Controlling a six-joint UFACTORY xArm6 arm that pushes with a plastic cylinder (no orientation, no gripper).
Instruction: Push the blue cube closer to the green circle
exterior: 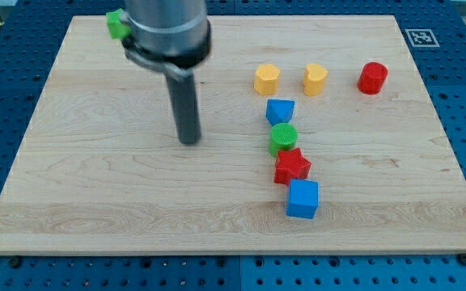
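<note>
The blue cube is sitting nearest the view's bottom, well off to the view's right of my tip and somewhat lower than it. The end effector is a plain rod with nothing that opens or shuts, and it is resting on bare desk, touching no block. The green circle is lying at about the tip's own level, to its right, with the red star wedged between it and the cube; the star looks to be touching both. A blue block is sitting just above the circle. Since the star is blocking the straight line, I judge the tip should be circling under the cube to its lower right side, then pushing up and leftward slowly, centred on the face so the cube is not twisting off. The risk is the star shoving the circle away
</note>
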